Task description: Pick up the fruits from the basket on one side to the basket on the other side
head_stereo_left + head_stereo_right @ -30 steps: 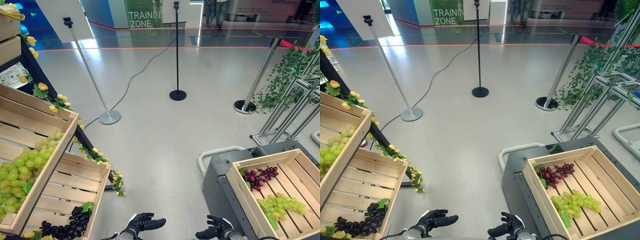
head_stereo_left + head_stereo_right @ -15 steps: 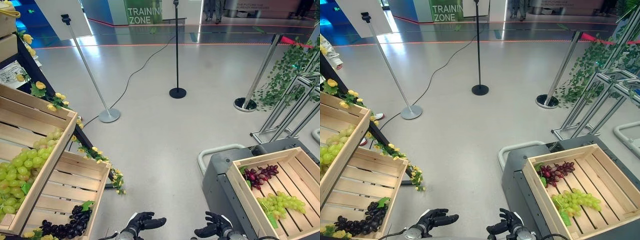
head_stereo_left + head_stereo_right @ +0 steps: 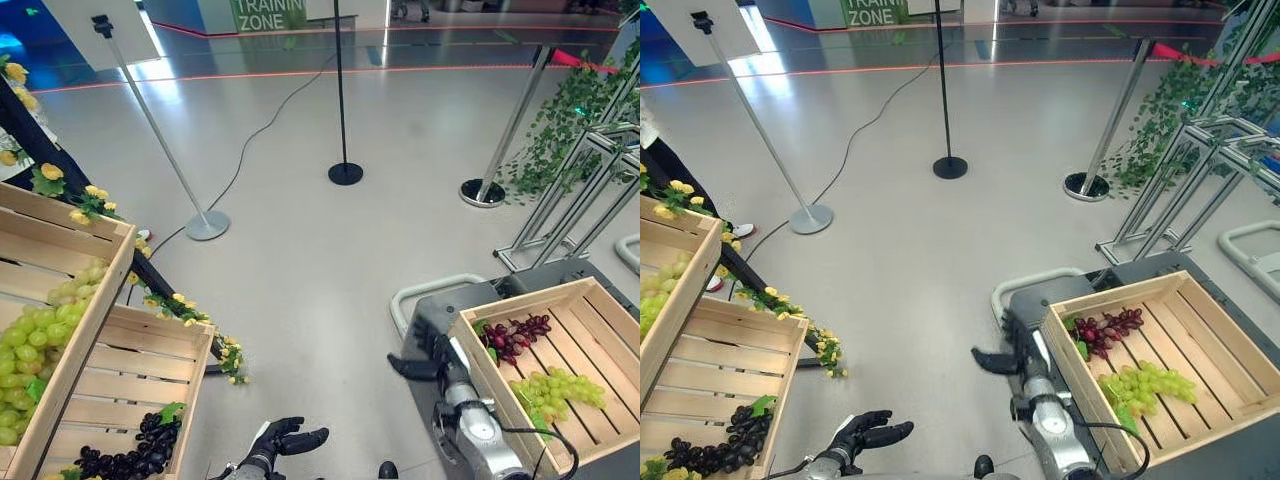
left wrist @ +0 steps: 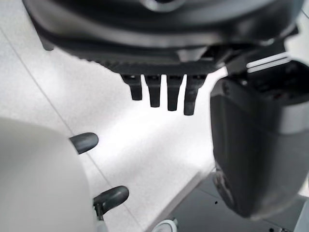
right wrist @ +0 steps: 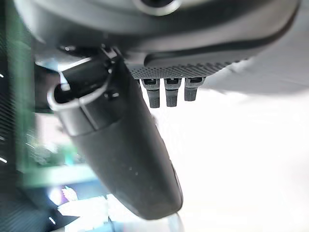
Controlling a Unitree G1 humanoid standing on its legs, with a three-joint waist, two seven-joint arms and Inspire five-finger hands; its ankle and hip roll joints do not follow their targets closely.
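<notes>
Lying in the right crate (image 3: 517, 301) on the grey cart (image 3: 432, 312), the red grapes (image 3: 515, 336) stretch on a slant, long axis running from the crate's far-left corner toward its right side, stem and leaf end at the corner. Just beside them the green bunch (image 3: 556, 388) lies on the slats on a similar slant, its leaf at the nearer end, apart from the red one. On the other side, the black grapes (image 3: 128, 456) spread along the near edge of the lower left crate (image 3: 130, 385), a green leaf at their far end, and a green grape pile (image 3: 40, 338) fills the upper left crate (image 3: 83, 345) against its front wall. The right hand (image 3: 420, 367) hangs beside the right crate's outer left wall, over the cart's edge, fingers extended and pointing forward, away from the robot, thumb apart, holding nothing; whether it touches the crate cannot be told. The left hand (image 3: 285, 439) hovers low over the bare floor (image 3: 300, 250) between the two sides, fingers spread loosely, empty.
</notes>
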